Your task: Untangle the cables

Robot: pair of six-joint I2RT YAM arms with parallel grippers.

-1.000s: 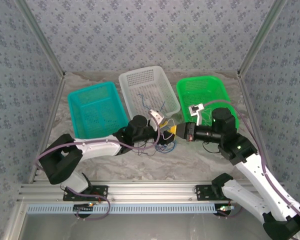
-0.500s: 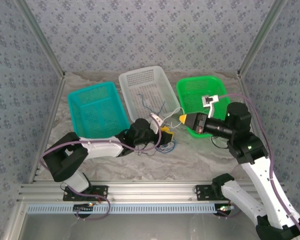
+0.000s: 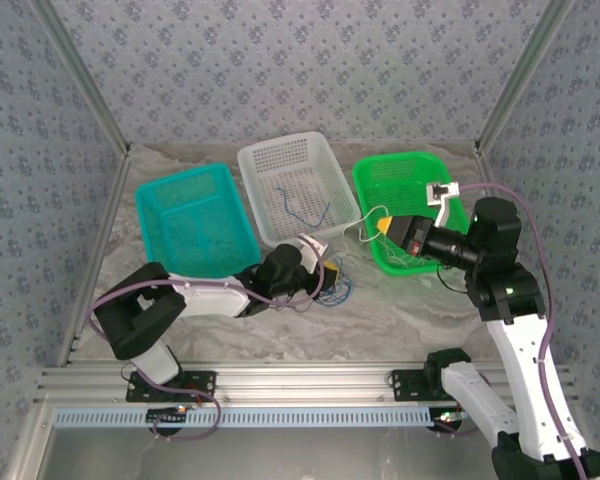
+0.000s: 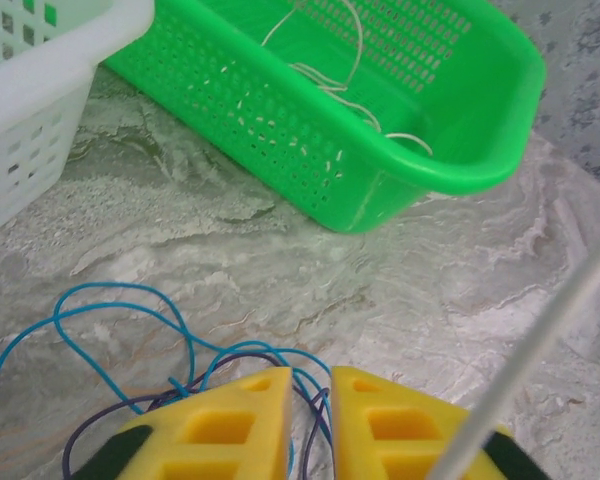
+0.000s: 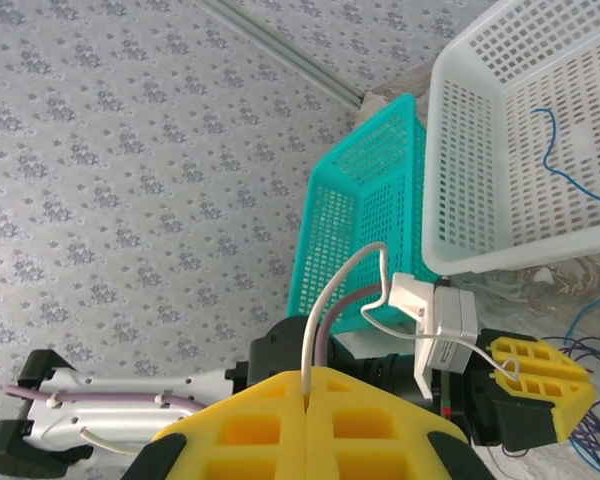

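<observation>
A tangle of blue and dark cables (image 3: pixel 338 288) lies on the marble table in front of the white basket (image 3: pixel 280 150). My left gripper (image 3: pixel 332 272) sits low on it. In the left wrist view its yellow jaws (image 4: pixel 312 375) are closed down on blue (image 4: pixel 110 310) and dark purple (image 4: pixel 230 352) strands, with a thin gap left at the tips. My right gripper (image 3: pixel 383 226) hovers at the green basket (image 3: pixel 395 160). It is shut (image 5: pixel 307 375) on a white cable (image 5: pixel 335 300) that arches toward the left arm. Thin white cables (image 4: pixel 330 85) lie in the green basket (image 4: pixel 460 170).
A teal basket (image 3: pixel 180 185) stands at the back left. One blue cable (image 3: pixel 305 212) lies inside the white basket. The three baskets sit side by side along the back. Patterned walls close in both sides.
My right gripper has drawn back to the right, toward the green basket, taking the white cable along. My left gripper has closed down on the blue and dark tangle.
</observation>
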